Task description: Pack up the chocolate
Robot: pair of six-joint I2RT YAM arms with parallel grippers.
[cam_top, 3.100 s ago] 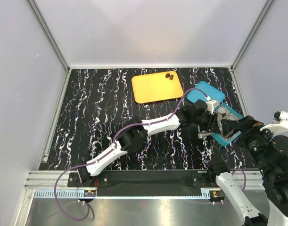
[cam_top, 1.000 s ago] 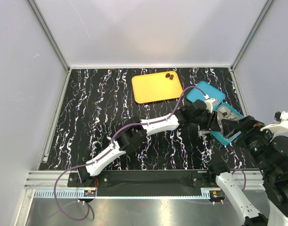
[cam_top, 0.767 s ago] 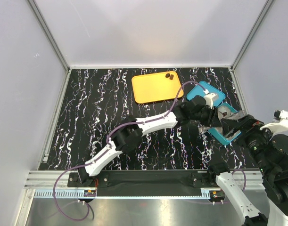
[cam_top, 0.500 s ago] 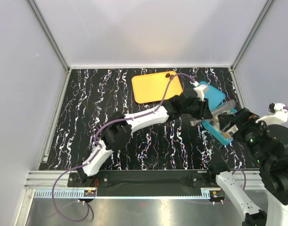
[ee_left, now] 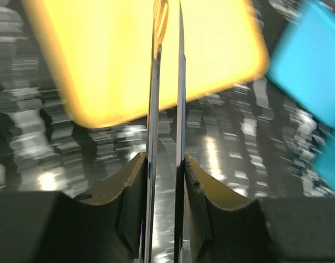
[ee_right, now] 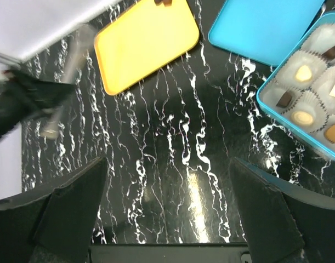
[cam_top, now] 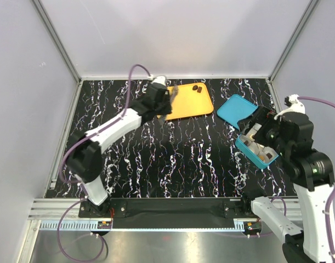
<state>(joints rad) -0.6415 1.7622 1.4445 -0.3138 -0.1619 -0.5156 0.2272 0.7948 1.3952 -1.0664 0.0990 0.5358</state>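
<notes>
My left gripper [ee_left: 168, 22] is narrow and holds metal tongs above the flat orange plastic tray [ee_left: 112, 60]; two dark brown chocolate pieces [cam_top: 197, 87] lie further along it. My right gripper [ee_right: 168, 164] is wide and empty; ahead to its right, more chocolates [ee_right: 304, 74] sit in the teal rectangular box [ee_right: 265, 104].

Bright, even light falls from above; the pale walls [cam_top: 156, 33] wash out almost white, and shadows on the glossy table [cam_top: 129, 164] are faint. In the top view the left tool [cam_top: 171, 94] is a grey smear. Its own camera is badly motion-blurred — tray [ee_left: 101, 66], lid [ee_left: 315, 60] and table streak sideways, with only the fingers [ee_left: 154, 120] and tongs sharp. The right wrist view is crisp, save a white glare patch low on the table and the smeared left arm [ee_right: 24, 104]; the right tool [ee_right: 168, 161] shows dark and soft at the bottom corners.
</notes>
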